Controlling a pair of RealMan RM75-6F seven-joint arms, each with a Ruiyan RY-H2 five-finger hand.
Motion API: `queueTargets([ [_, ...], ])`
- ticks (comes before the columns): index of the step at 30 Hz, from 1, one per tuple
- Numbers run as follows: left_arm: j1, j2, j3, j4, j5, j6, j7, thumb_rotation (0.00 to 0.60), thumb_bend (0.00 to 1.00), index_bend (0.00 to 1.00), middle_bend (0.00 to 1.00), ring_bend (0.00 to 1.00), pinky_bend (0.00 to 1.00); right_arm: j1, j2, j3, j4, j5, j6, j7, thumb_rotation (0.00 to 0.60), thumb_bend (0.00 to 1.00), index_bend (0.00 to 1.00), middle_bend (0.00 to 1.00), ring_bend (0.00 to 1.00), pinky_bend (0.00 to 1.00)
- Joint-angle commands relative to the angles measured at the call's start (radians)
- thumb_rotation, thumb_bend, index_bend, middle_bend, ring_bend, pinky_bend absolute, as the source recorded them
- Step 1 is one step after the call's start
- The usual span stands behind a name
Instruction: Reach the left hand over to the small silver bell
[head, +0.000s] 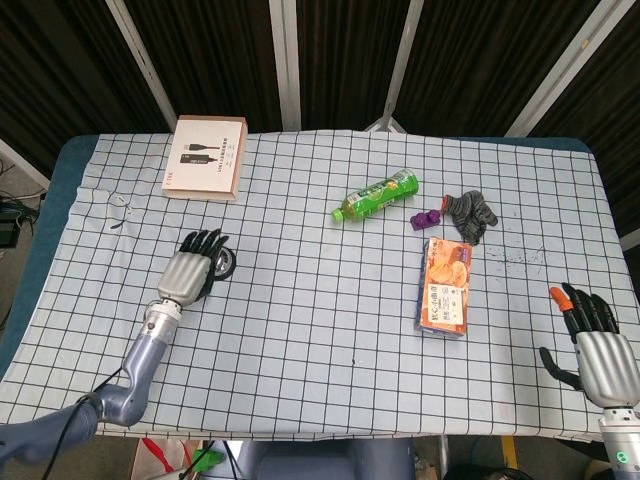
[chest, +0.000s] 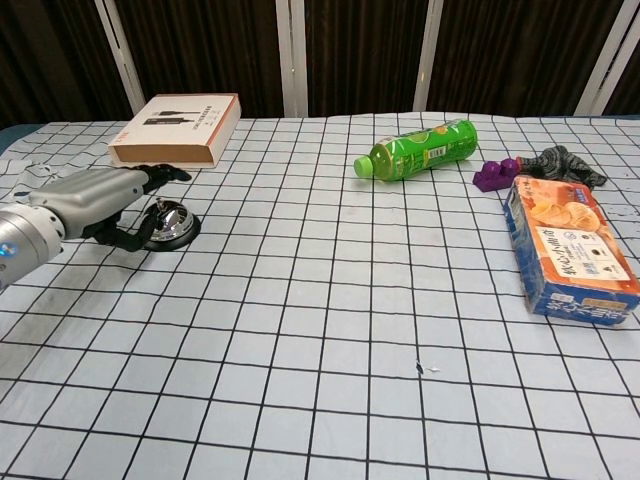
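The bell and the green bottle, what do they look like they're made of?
The bell looks like polished metal: a shiny silver dome with bright reflections on a dark base that could be plastic or painted metal. The green bottle looks like clear-tinted plastic, glossy, with a printed label wrapped around it, lying on its side.
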Motion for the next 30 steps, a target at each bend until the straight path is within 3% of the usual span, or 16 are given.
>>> queueTargets([
  [1, -0.023, -0.053, 0.007, 0.072, -0.031, -0.038, -0.004, 0.6, 0.91, 0.0, 0.0, 0.0, 0.0, -0.001, 0.001, 0.0, 0.001, 0.0, 0.002, 0.003, 0.6, 0.39, 0.08, 0.0, 0.0, 0.0],
  [9, -0.045, -0.111, 0.023, 0.166, -0.035, -0.05, -0.006, 0.6, 0.91, 0.0, 0.0, 0.0, 0.0, 0.0, 0.003, -0.001, 0.004, -0.005, 0.002, 0.014, 0.6, 0.39, 0.08, 0.0, 0.0, 0.0],
  [14, -0.04, -0.089, 0.035, 0.118, -0.005, -0.001, 0.004, 0.6, 0.91, 0.0, 0.0, 0.0, 0.0, -0.002, 0.005, -0.001, 0.005, -0.009, 0.007, 0.021, 0.6, 0.39, 0.08, 0.0, 0.0, 0.0],
  [19, 0.013, 0.032, 0.048, -0.128, 0.086, 0.192, 0.065, 0.6, 0.91, 0.0, 0.0, 0.0, 0.0, -0.001, 0.005, -0.002, 0.006, -0.011, 0.005, 0.022, 0.6, 0.39, 0.08, 0.0, 0.0, 0.0],
  [26, 0.177, 0.335, 0.095, -0.64, 0.129, 0.428, 0.284, 0.6, 0.91, 0.0, 0.0, 0.0, 0.0, -0.004, 0.005, -0.008, -0.001, -0.026, 0.013, 0.014, 0.6, 0.39, 0.08, 0.0, 0.0, 0.0],
  [30, 0.28, 0.489, 0.149, -0.835, 0.146, 0.535, 0.332, 0.6, 0.91, 0.0, 0.0, 0.0, 0.0, -0.004, 0.004, -0.012, -0.004, -0.031, 0.014, 0.007, 0.6, 0.39, 0.08, 0.0, 0.0, 0.0],
])
